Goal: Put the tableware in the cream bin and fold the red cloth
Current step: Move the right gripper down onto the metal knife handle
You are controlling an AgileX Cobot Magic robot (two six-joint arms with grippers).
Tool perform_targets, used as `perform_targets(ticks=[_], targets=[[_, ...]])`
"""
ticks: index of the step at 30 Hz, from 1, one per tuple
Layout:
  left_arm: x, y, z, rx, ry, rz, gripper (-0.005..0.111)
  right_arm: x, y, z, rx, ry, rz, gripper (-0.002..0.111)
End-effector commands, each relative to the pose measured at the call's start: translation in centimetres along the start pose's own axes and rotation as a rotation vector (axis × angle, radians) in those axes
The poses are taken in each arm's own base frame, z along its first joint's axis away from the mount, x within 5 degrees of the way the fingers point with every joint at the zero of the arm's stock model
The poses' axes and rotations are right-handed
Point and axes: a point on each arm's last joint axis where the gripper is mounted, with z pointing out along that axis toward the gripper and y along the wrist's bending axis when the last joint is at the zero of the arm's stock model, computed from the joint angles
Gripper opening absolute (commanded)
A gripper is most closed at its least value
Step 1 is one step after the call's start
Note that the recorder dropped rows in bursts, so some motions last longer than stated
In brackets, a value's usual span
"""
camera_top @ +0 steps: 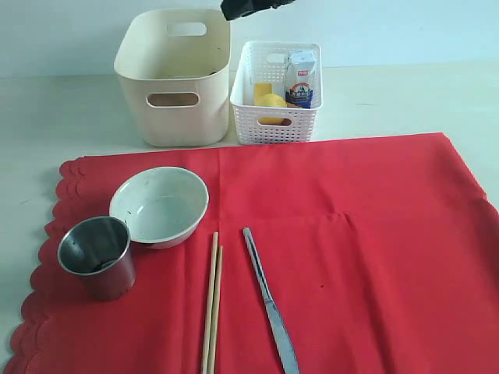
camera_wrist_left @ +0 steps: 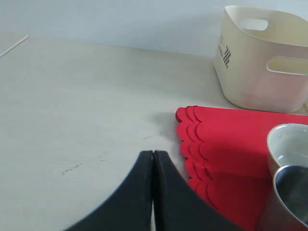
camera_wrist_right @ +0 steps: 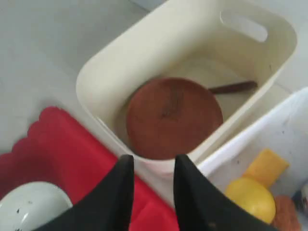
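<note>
Right pincer (camera_wrist_right: 154,161) hangs half-open and empty over the bin (camera_top: 195,125), upper left; plate (camera_wrist_right: 173,118) inside. I'd rise straight, clear of the rim. Left pincer (camera_wrist_left: 153,154) closed.

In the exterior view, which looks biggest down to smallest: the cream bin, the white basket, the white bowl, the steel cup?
1. cream bin: clearly largest.
2. white basket and white bowl: about alike; the bowl lies nearer the camera, so unranked.
3. steel cup: smallest.
</note>
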Motion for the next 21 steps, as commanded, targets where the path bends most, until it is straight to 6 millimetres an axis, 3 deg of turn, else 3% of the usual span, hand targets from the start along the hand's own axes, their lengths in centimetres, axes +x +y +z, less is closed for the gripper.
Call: perform_targets(ticks=[1, 10, 16, 21], targets=[[0.0, 0.0, 0.0, 0.000, -0.012, 0.004, 0.000, 0.5, 0.6, -2.3, 0.035, 0.127, 0.044, 0.028], [0.0, 0.0, 0.0, 0.000, -0.012, 0.004, 0.000, 3.1, 1.6, -5.3, 0.112, 0.270, 0.115, 0.001], [0.0, 0.0, 0.0, 0.000, -0.012, 0.004, 0.000, 6.7, 3.2, -7.5, 0.122, 0.289, 0.125, 0.000], [0.0, 0.0, 0.0, 0.000, -0.012, 0.004, 0.000, 10.6, 4.0, -7.9, 0.111, 0.329, 0.142, 0.000]])
